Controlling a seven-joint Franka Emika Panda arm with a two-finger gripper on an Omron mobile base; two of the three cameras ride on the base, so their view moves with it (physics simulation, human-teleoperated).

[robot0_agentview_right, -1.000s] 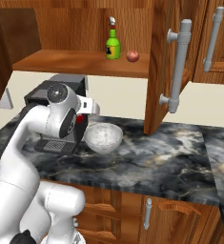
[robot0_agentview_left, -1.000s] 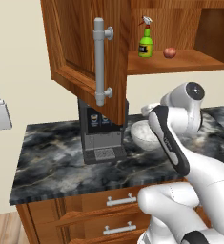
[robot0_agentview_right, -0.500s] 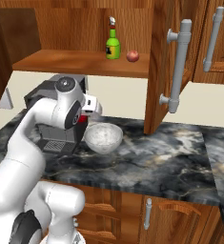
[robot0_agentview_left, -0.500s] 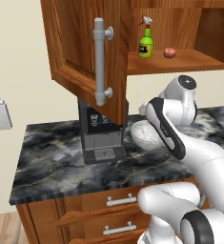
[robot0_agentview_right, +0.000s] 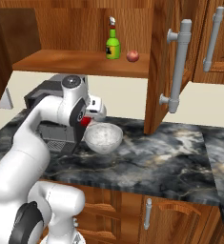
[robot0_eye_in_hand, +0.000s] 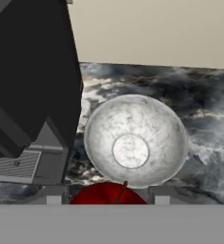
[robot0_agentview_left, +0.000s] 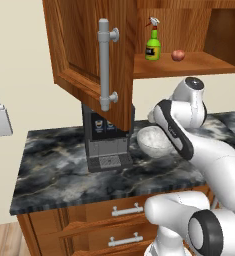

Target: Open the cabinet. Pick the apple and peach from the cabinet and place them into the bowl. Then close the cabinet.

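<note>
One round red apple [robot0_eye_in_hand: 107,194] sat clamped between the two small dark finger tips of the white arm's gripper [robot0_eye_in_hand: 107,199], held just short of the near rim of the deep white speckled bowl [robot0_eye_in_hand: 135,139], a position that looked chosen so the fruit could be carried over the hollow and dropped in. In the right base view the same red showed at the hand, close beside the bowl's left edge [robot0_agentview_right: 103,137]. The bowl was empty and stood on the dark marbled stone counter [robot0_agentview_right: 151,164], just beside the black coffee machine [robot0_eye_in_hand: 30,90]. Above, the reddish-brown wooden cabinet [robot0_agentview_left: 86,52] hung with its door swung wide, giving clear reach to the shelf, where a small reddish peach [robot0_agentview_right: 132,56] waited next to a green spray bottle [robot0_agentview_right: 113,45]. Judging by this, one fruit was nearly delivered and the other untouched.
</note>
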